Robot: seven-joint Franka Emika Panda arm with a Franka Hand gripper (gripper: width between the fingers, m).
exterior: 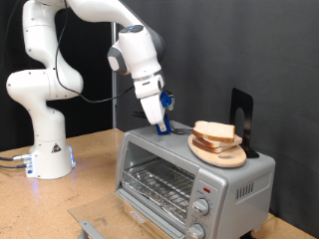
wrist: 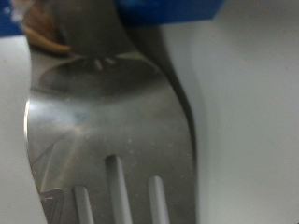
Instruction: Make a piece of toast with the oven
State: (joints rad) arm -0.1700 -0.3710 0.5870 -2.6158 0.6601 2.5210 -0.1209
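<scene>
A: Oven (exterior: 189, 179) on the desk (exterior: 90, 159), door open, rack bare. Bread?

B: Slices of toast (exterior: 214, 132) sit on a wooden plate (exterior: 221, 152) on the oven's roof. The gripper (exterior: 159, 125) is beside it at the exterior view's left, jaws closing on a fork (wrist: 107, 140).

A: Advice?

B: Keep the tines low and level; slide under the crust, don't stab.

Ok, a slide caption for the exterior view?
Gripper lowered onto the oven top beside the toast on its wooden plate.
</scene>
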